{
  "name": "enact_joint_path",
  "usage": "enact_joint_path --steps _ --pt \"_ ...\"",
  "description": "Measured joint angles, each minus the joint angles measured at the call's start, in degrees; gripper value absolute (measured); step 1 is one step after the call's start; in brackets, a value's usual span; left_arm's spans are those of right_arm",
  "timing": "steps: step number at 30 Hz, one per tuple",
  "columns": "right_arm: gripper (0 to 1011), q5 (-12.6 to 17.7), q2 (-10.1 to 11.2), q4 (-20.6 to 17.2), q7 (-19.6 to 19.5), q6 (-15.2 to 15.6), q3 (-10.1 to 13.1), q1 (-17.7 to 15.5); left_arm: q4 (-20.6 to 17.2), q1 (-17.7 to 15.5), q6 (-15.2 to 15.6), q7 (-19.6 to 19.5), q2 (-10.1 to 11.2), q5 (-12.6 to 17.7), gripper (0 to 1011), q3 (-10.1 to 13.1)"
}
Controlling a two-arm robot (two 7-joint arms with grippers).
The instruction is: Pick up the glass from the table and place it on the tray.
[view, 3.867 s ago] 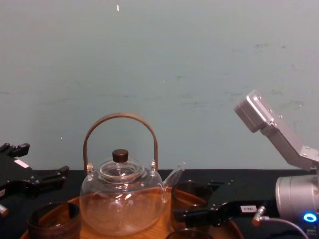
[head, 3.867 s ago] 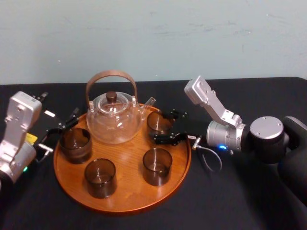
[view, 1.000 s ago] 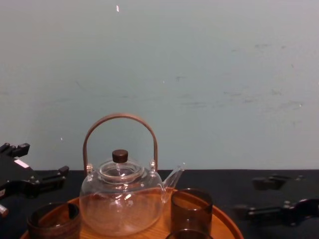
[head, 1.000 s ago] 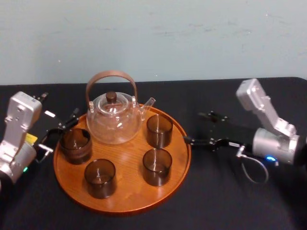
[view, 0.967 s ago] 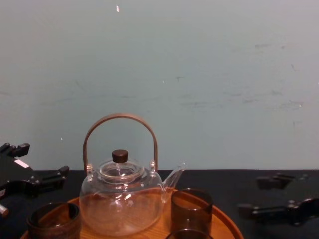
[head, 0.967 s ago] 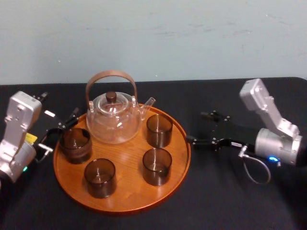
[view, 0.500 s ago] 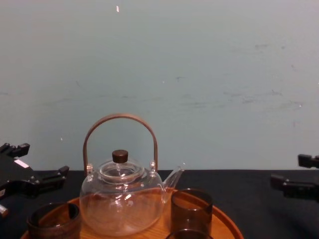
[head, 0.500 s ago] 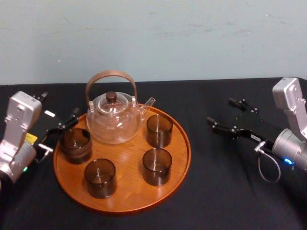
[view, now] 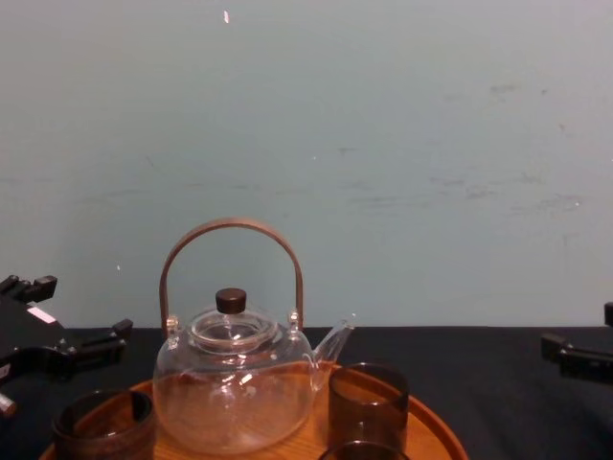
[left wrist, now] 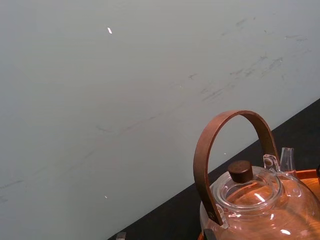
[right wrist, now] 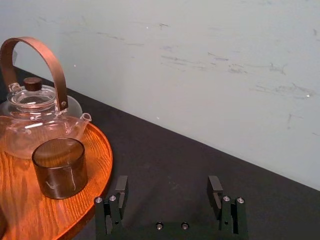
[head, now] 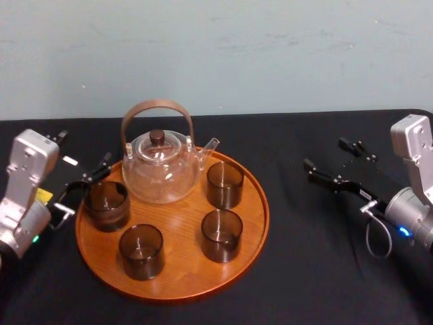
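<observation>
- The right gripper (head: 326,154) hung well right of the tray (head: 179,271), jaws spread, empty.
- The left gripper (head: 84,181) sat at its left rim, jaws spread.
- The glass (head: 224,183) stood on it.

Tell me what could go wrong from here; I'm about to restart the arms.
1. The left tool, open, sits right beside the leftmost glass at the rim of the tray; a sideways swing could knock it over.
2. The back-right glass stands close to the teapot spout; the open right tool reaching in might bump either.
</observation>
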Motion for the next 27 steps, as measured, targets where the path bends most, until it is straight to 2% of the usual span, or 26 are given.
enact_joint_path --steps 27 --pt "1002 0.26 0.26 -0.04 0.39 0.04 -0.3 0.21 0.0 0.0 0.0 0.0 0.0 0.0 1001 0.0"
